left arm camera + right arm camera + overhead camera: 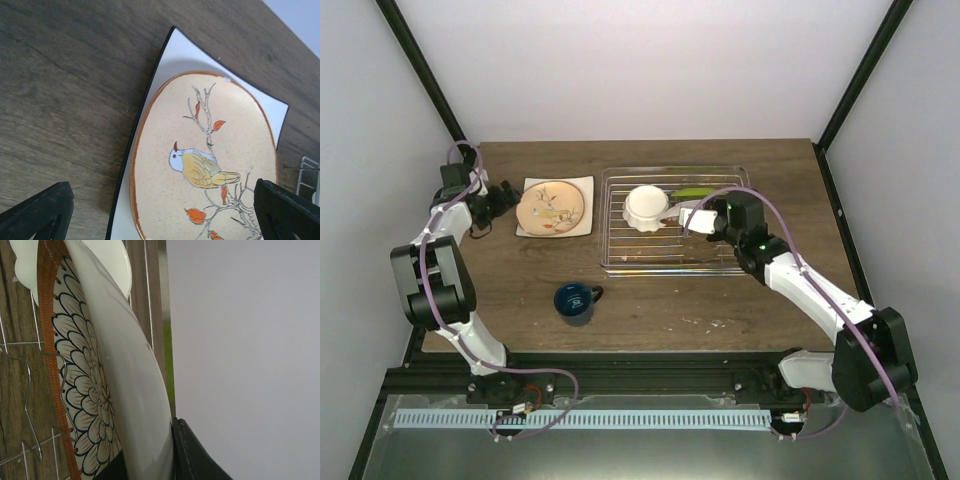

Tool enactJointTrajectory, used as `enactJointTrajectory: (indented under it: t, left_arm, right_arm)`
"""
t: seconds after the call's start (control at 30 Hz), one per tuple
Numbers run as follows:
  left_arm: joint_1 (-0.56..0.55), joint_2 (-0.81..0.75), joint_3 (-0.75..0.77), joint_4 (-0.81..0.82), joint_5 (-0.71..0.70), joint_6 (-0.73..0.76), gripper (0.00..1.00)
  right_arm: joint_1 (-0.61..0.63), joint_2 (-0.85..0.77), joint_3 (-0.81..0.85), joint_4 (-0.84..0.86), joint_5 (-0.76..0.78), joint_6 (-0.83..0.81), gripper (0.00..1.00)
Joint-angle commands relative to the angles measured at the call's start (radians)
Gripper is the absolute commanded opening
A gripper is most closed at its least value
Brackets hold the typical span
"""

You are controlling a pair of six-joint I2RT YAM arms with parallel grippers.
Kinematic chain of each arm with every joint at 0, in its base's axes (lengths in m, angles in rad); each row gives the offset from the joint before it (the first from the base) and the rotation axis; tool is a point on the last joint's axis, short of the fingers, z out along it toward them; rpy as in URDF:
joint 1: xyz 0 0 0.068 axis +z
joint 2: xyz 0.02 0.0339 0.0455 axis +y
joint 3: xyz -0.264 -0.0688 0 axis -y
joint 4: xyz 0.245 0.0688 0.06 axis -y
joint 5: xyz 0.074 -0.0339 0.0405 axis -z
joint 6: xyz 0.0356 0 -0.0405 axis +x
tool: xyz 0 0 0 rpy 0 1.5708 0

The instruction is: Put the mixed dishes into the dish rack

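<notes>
A beige round plate with a bird and branches lies on the white square plate at the back left. My left gripper is open just left of them; in the left wrist view its fingers straddle the beige plate and the square plate. My right gripper is shut on a petal-patterned plate with a white underside, held on edge over the dish rack. The white scalloped bowl and the lime-green plate are in the rack. The blue mug stands on the table.
The rack's wires run close beside the held plate, with the scalloped bowl just behind it and a sliver of the green plate on its other side. Dark frame posts stand at the table's back corners.
</notes>
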Motion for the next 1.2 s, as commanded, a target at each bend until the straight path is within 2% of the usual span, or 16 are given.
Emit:
enactJointTrajectory:
  t: [0.0, 0.1, 0.4, 0.8, 1.17]
  left_arm:
    - [-0.003, 0.018, -0.021, 0.016, -0.013, 0.003, 1.00]
    - [-0.003, 0.019, -0.023, 0.016, -0.015, 0.006, 1.00]
    - [-0.011, 0.046, -0.002, 0.010, -0.011, 0.008, 1.00]
    - [-0.021, 0.071, 0.031, -0.003, -0.005, 0.020, 1.00]
    - [-0.028, 0.098, 0.043, 0.004, 0.006, 0.027, 1.00]
  right_arm:
    - [0.027, 0.028, 0.005, 0.095, -0.047, 0.026, 0.05]
    - [0.027, 0.042, 0.005, 0.094, -0.025, 0.023, 0.09]
    - [0.027, 0.035, -0.008, 0.069, 0.043, 0.015, 0.36]
    - [0.025, -0.002, -0.026, 0.003, 0.204, 0.013, 0.53]
    - [0.031, -0.074, -0.049, -0.108, 0.168, 0.064, 0.86]
